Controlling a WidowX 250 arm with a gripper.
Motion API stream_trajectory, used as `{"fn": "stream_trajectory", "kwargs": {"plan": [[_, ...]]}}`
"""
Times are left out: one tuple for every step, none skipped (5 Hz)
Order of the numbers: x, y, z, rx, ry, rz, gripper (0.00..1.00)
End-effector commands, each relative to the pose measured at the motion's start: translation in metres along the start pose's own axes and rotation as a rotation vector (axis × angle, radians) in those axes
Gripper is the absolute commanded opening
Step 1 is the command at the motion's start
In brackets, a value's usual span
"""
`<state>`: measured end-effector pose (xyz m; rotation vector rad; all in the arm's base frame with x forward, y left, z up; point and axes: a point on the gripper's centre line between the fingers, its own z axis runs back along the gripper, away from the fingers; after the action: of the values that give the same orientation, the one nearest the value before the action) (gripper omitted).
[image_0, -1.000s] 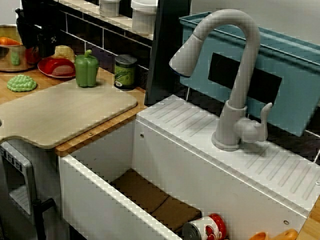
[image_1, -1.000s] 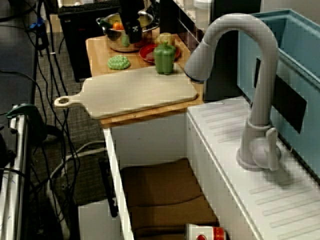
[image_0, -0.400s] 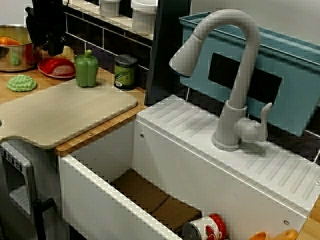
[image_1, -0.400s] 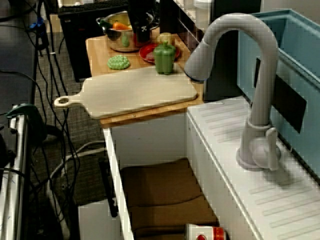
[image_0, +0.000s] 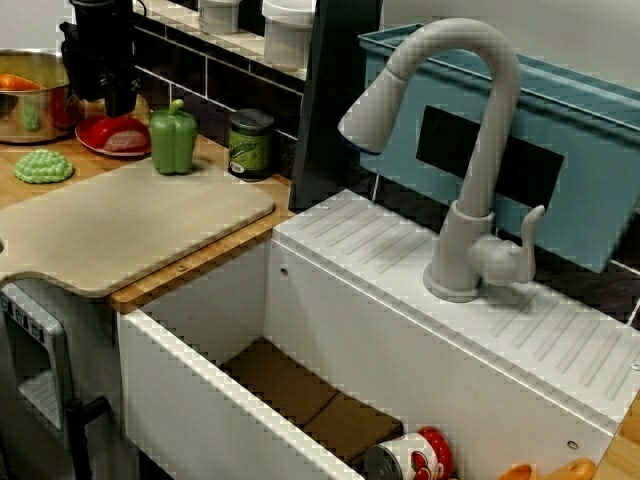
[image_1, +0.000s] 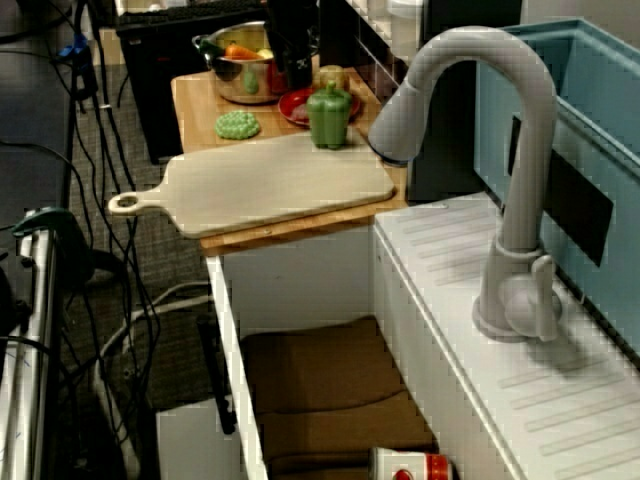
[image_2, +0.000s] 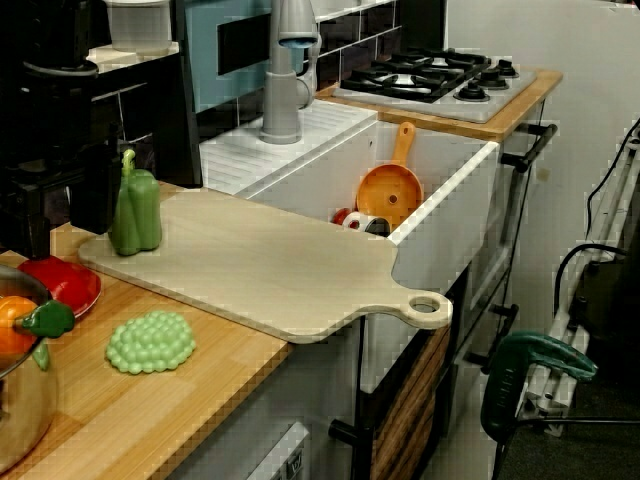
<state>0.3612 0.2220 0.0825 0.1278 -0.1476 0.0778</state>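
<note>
In the view across the sink, the gripper (image_0: 117, 100) hangs just above the red plate (image_0: 92, 138) at the back of the wooden counter (image_0: 70, 170), between the steel pot (image_0: 28, 112) and the green pepper (image_0: 173, 135). Its fingers merge into one dark mass, so I cannot tell their spread. In the view along the counter, the gripper (image_1: 296, 80) stands over the plate (image_1: 295, 108), beside the pot (image_1: 238, 80). In the view toward the stove, the gripper (image_2: 52, 212) is a black block above the plate (image_2: 70, 287), left of the pepper (image_2: 135, 212) on the cutting board (image_2: 270, 265).
</note>
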Motion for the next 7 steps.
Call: {"fn": "stream_trajectory", "kwargs": {"plan": [[0.023, 0.010, 0.016, 0.042, -0.066, 0.009, 1.00], [0.027, 0.011, 0.017, 0.042, -0.067, 0.012, 1.00], [0.027, 0.010, 0.015, 0.039, -0.062, 0.010, 0.00], [0.025, 0.008, 0.014, 0.033, -0.056, 0.006, 0.00], [0.020, 0.004, 0.009, 0.037, -0.054, -0.003, 0.00], [0.018, -0.001, 0.005, 0.040, -0.050, -0.011, 0.00], [0.019, -0.002, 0.004, 0.039, -0.050, -0.006, 0.00]]}}
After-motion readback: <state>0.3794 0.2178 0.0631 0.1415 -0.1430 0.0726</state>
